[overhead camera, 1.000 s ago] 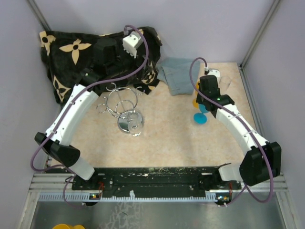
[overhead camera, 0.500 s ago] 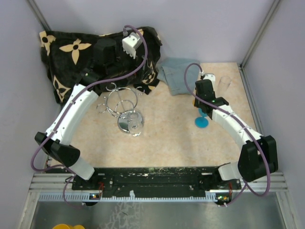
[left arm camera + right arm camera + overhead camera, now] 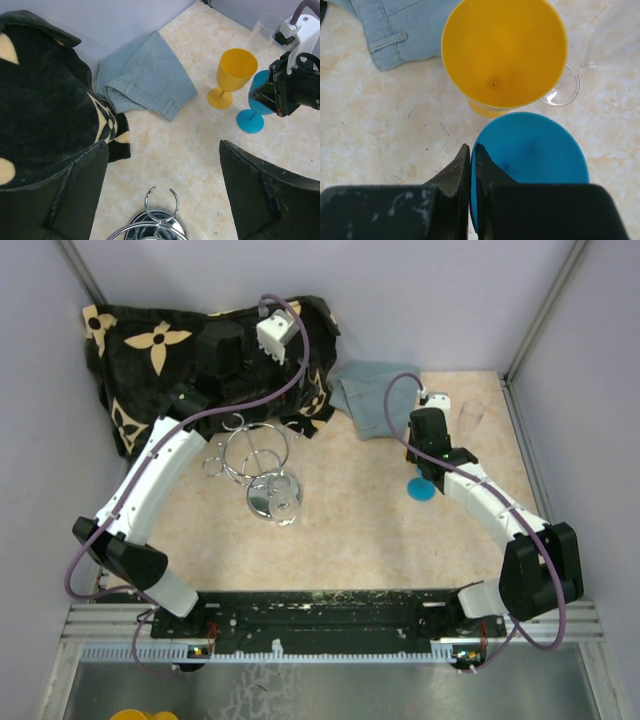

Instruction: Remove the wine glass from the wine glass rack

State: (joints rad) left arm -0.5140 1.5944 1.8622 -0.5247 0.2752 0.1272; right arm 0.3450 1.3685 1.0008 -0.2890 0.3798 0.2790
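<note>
The wine glass rack (image 3: 262, 465), a chrome wire stand on a shiny round base, stands left of centre; one of its open loops shows in the left wrist view (image 3: 161, 199), and a clear glass is visible on it. My left gripper (image 3: 162, 165) is open and empty above the rack, also seen from above (image 3: 222, 358). My right gripper (image 3: 472, 156) is shut on the rim of a blue wine glass (image 3: 535, 160), whose foot (image 3: 422, 488) is at or just above the table. The left wrist view shows the blue glass (image 3: 252, 114) held by the right gripper (image 3: 261, 97).
A yellow wine glass (image 3: 505, 50) stands right behind the blue one, and a clear glass (image 3: 468, 418) stands beyond it near the right wall. Folded jeans (image 3: 365, 400) lie at the back. A black flowered blanket (image 3: 150, 350) fills the back left corner.
My right wrist has come down a little. The left arm and the rack have not moved.
</note>
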